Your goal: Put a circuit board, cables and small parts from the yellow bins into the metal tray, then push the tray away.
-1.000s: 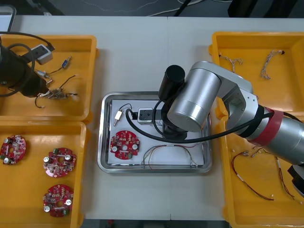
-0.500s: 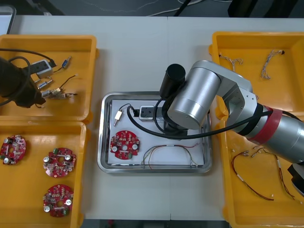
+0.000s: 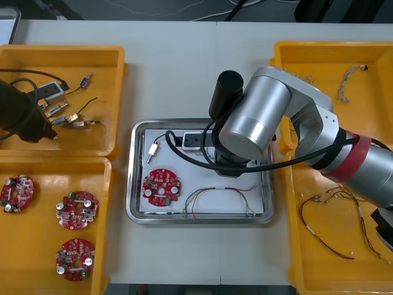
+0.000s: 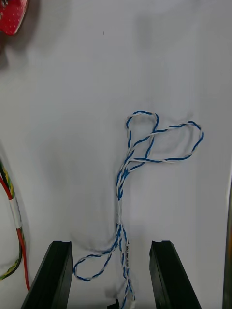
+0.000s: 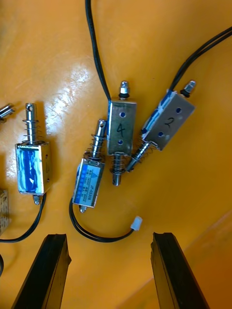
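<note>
Over the far yellow bin [image 3: 110,58] on the robot's left, the left pincer [image 5: 110,239] hangs with its fingers spread wide, holding nothing. Small metal parts [image 5: 120,129] with black leads lie on the bin floor just ahead of its tips, none touching them. Mid-worktop [image 3: 184,74] sits the metal tray [image 3: 131,184], white inside, with a round red circuit board [image 3: 161,186] in it. The right pincer [image 4: 111,245] is low over the tray's white floor, fingers also wide and empty. A twisted blue and white cable [image 4: 145,154] lies loose between them and runs out ahead, and a red and yellow cable [image 4: 17,215] lies just outside one finger.
</note>
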Controlling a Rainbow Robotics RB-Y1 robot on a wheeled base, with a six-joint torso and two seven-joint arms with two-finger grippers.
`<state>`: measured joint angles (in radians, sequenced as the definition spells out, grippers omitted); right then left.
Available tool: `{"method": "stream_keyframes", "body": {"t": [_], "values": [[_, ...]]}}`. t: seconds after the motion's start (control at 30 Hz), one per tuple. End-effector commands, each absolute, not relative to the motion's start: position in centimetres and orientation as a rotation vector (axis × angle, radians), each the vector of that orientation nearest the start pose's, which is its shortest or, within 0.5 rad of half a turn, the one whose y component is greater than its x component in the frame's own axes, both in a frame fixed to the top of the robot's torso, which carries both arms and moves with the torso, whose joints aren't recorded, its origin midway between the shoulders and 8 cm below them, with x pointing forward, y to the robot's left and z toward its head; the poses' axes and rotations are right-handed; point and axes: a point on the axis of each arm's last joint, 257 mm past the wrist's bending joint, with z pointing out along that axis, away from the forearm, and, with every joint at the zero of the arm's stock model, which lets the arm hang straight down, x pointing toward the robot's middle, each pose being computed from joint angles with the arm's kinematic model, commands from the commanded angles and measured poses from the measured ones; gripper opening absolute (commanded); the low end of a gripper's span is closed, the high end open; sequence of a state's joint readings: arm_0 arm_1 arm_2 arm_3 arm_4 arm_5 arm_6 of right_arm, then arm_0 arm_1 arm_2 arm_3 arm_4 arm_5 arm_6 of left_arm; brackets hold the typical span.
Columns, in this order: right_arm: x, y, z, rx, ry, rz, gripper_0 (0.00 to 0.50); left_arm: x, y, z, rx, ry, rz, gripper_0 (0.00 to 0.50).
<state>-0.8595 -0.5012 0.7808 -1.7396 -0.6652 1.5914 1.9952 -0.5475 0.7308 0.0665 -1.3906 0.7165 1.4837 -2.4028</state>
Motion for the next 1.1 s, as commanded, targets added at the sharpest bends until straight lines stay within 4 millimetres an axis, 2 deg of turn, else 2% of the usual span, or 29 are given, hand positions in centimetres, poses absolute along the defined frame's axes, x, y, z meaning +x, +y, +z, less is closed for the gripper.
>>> {"method": "stream_keyframes", "body": {"t": [0.03, 0.47, 0.67, 0.77, 0.83, 1.1], "values": [[46.6, -3.6, -18.9, -1.848, 1.917, -0.258, 0.461, 54.6, 40.4, -19.2, 1.300, 2.290, 0.400, 0.500], [45.8, -5.5, -14.5, -1.779, 1.991, -0.143, 0.460, 55.7, 39.6, -19.2, 1.294, 2.284, 0.415, 0.500], [45.6, -8.8, -12.0, -1.701, 2.093, -0.098, 0.461, 56.3, 38.9, -19.3, 1.281, 2.281, 0.402, 0.500], [46.4, -9.9, -10.4, -1.614, 2.119, -0.085, 0.462, 56.5, 38.6, -19.4, 1.279, 2.279, 0.401, 0.500], [47.2, -10.7, -9.1, -1.509, 2.150, -0.063, 0.461, 56.6, 38.6, -19.5, 1.280, 2.276, 0.410, 0.466], [48.7, -13.7, -6.3, -1.156, 2.281, 0.011, 0.462, 56.8, 38.5, -19.8, 1.282, 2.277, 0.423, 0.447]]}}
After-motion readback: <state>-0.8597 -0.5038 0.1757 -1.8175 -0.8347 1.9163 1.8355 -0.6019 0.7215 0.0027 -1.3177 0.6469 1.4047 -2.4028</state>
